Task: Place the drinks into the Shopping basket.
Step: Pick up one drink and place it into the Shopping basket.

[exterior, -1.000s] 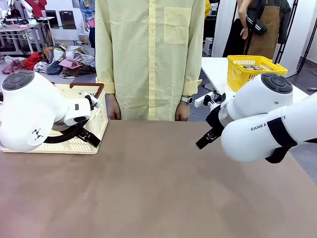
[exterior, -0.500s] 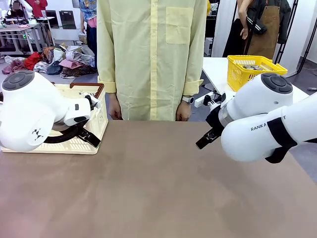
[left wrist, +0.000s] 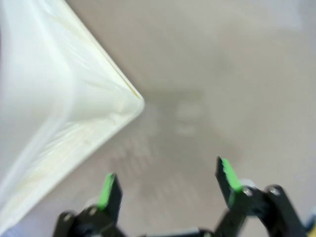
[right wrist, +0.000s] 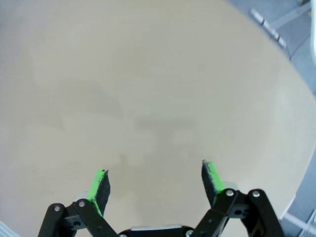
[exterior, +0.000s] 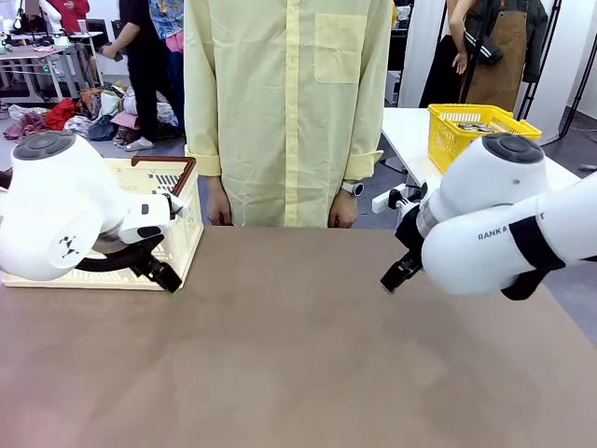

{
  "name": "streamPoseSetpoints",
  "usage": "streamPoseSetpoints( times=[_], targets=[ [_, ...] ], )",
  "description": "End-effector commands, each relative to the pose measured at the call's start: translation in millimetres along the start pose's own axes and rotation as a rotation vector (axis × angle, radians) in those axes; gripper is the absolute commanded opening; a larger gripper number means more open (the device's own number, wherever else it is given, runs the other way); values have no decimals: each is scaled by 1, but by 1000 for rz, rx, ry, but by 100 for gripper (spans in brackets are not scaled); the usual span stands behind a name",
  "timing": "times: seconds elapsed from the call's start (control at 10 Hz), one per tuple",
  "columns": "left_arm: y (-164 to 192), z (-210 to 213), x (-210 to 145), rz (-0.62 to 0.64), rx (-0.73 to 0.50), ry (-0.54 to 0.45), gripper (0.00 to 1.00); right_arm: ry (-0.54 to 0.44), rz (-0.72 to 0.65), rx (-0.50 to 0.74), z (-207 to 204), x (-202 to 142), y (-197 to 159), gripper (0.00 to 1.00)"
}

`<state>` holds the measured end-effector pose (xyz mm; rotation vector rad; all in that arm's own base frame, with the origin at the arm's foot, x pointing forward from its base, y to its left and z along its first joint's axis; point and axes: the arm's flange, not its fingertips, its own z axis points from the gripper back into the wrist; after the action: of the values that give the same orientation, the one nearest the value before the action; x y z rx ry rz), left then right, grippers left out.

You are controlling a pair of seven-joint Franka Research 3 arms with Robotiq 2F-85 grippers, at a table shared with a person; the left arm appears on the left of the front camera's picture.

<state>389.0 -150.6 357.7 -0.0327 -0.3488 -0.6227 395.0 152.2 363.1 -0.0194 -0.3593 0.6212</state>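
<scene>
Left end effector [exterior: 166, 280] is close over the bench [exterior: 298, 364], fingers spread, holding nothing. It is just beside the near corner of the shopping basket [exterior: 189, 229] (cream, brown rim, at the bench's left far side). Right end effector [exterior: 395, 276] is likewise spread and empty, above bare bench on the right. Person [exterior: 284, 112] stands at the far edge, hands hanging.
</scene>
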Motion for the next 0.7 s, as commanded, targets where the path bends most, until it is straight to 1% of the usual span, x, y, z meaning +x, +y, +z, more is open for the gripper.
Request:
streamPoseSetpoints(
  times=[0.0, 0.1, 0.2, 0.3, 0.4, 0.5, 0.6],
  targets=[
    [11, 25, -13, -115, -180, 96, 100, 190, 16, 91, 16, 12, -1, 100],
    [12, 36, -19, -183, -317, 119, 100, 310, 28, 209, 23, 10, -5, 100],
    [12, 55, -26, -127, -483, 153, 100, 424, -66, 355, 40, 14, -13, 100],
    [16, 82, -31, 20, -632, 143, 100, 527, -131, 476, 61, 18, -27, 100],
    [32, 116, -38, 19, -735, 124, 100, 582, -177, 599, 86, 21, -46, 100],
    [63, 146, -52, 68, -834, -35, 100, 607, -263, 754, 119, 26, -75, 100],
    [93, 167, -59, 188, -855, -154, 100, 477, -401, 915, 149, 30, -109, 100]
  ],
)
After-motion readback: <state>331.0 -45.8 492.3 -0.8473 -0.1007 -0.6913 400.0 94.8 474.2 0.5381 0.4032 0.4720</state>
